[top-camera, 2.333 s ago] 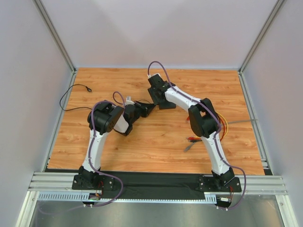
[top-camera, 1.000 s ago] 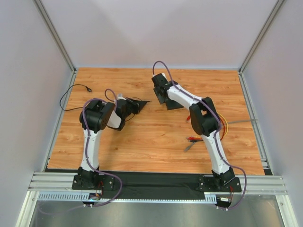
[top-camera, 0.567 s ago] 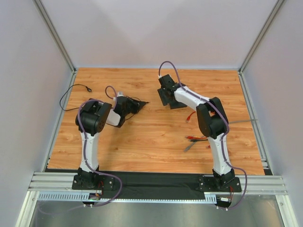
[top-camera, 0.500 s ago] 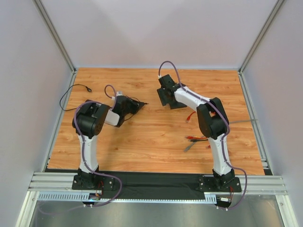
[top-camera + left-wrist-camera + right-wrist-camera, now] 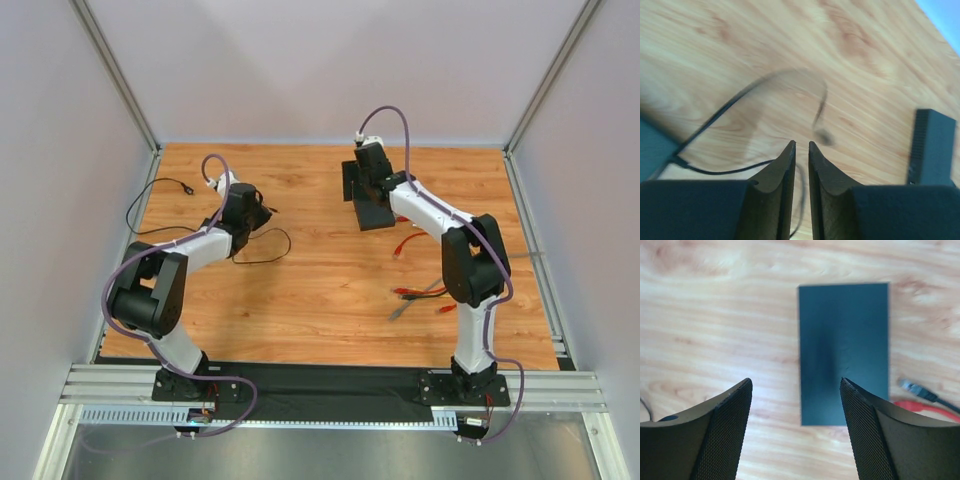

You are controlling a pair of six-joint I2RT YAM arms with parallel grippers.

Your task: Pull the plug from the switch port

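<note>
The switch [image 5: 378, 220] is a flat black box lying on the wooden table; it also shows in the right wrist view [image 5: 844, 350] and at the right edge of the left wrist view [image 5: 932, 147]. My right gripper [image 5: 366, 194] [image 5: 796, 382] is open and hovers just above it, touching nothing. A thin black cable [image 5: 270, 245] lies in a loop on the table, and its blurred plug end [image 5: 822, 135] sits free just beyond my left fingertips, apart from the switch. My left gripper [image 5: 264, 211] [image 5: 801, 144] is shut to a thin slit; the cable shows through the slit, on the table.
A red cable [image 5: 927, 409] with a grey plug [image 5: 912, 387] lies right beside the switch. More red and grey cables [image 5: 420, 295] lie front right. The black cable's other end [image 5: 186, 186] reaches the left edge. Aluminium posts and walls frame the table.
My left arm swung left and away from the switch, taking the cable end with it; the cable now loops on the table. My right gripper and the switch shifted right.
</note>
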